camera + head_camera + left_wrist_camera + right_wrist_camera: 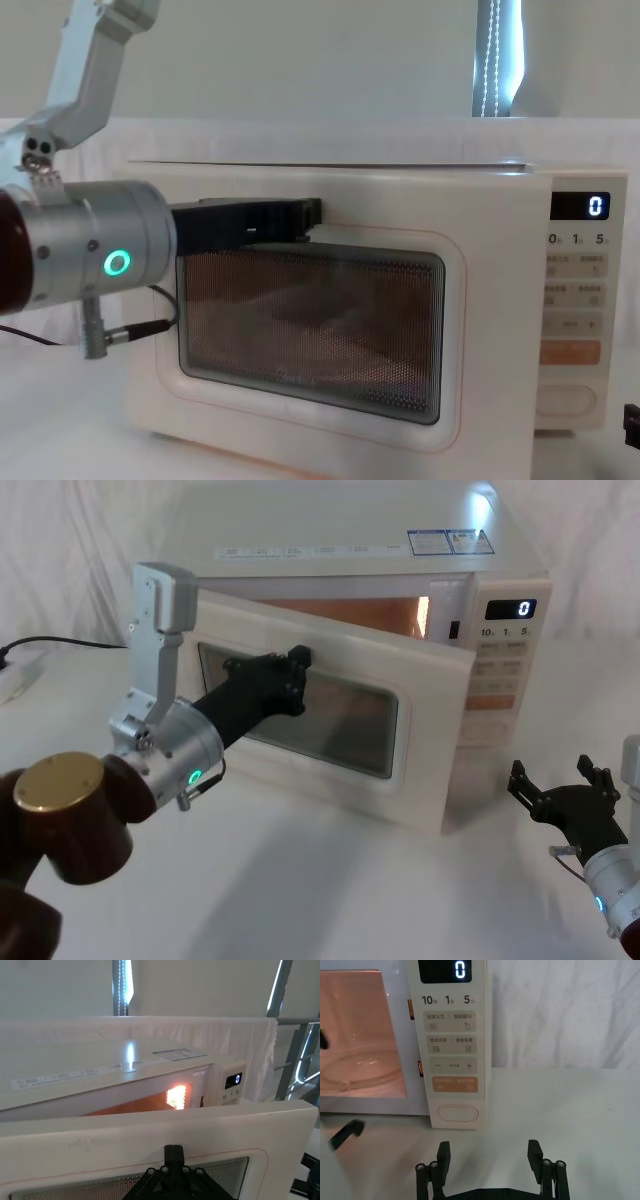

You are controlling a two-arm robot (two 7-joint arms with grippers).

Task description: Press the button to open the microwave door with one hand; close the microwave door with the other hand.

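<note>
Clearly the microwave (500, 590) is the biggest thing on the white table (300, 880), sitting far and centre with its cavity lit orange. Its microwave door (430, 740) hangs partly open, hinged on the left, the free edge swung out toward the near right.

On the outer face of that door, over the upper left of the dark window, is the left gripper (285, 680). It looks to be touching or just off the panel; its jaws are shut.

Parked low at the near right, well apart from the door, the right gripper (565, 795) has its jaws spread and nothing between them. From its wrist camera the right gripper (490, 1157) faces the button (457, 1113), at the bottom of the control panel below the orange key (455, 1084).

Judging from this, the opening is done and the closing push remains. The risk is a push close to the hinge side: the contact may slide across the glass, or the whole oven may skid on the cloth before the latch catches.

Room looks fair: bare table lies in front of the door's free edge, and the swing path toward the control panel seems unobstructed.
</note>
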